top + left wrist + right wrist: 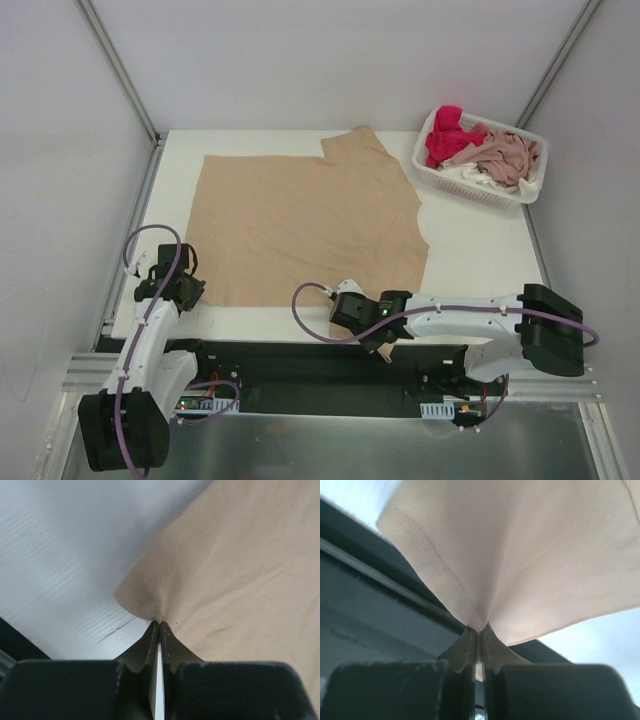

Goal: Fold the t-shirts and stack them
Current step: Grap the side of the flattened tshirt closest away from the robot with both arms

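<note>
Tan shirt [300, 220] spread flat on worktop [470, 250]. Left end effector [159, 625] pinched tight on its near-left hem corner, right end effector [479, 629] on the near-right corner. For a clean fold, lift both corners level, keep the near side taut, and carry it evenly toward the far side.

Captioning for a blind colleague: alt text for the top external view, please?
A large tan t-shirt lies spread on a white table, its near corners pinched by the left gripper and right gripper. A white lattice basket at the far right holds crumpled garments: red-pink, dusty pink, white.
</note>
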Robot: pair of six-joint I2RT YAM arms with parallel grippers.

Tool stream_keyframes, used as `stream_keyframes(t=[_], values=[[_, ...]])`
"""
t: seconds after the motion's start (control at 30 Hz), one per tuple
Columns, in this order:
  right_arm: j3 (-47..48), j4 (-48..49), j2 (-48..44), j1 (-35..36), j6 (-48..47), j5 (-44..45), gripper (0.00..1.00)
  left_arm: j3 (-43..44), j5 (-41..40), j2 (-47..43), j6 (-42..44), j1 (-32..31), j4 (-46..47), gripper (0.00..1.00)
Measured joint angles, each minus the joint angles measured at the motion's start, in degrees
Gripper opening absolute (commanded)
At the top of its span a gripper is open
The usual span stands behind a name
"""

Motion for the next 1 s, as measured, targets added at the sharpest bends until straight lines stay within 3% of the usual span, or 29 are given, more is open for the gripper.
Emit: stream_keyframes(t=[0.33,0.47,0.6,1.0], values=[[-1.0,-4.4,-6.9,3.0,0.0,-6.2,0.01,-0.5,-1.3,-13.8,-5.5,0.0,-10.5,0.00],[-0.4,-7.3,-9.7,2.7,-0.6,-5.9,0.01,-0.5,-1.2,-15.4,-6.7,0.0,-12.0,0.00],[3.6,-11.2,-10.0,-0.4,-2.3,-3.1,0.01,0.3,0.1,-12.9,-7.6,0.0,-12.6,0.00],[18.6,-11.9,-5.7,-20.1,-12.7,6.2,0.01,12.5,2.1,4.4,-8.3,0.0,-7.6,0.00]])
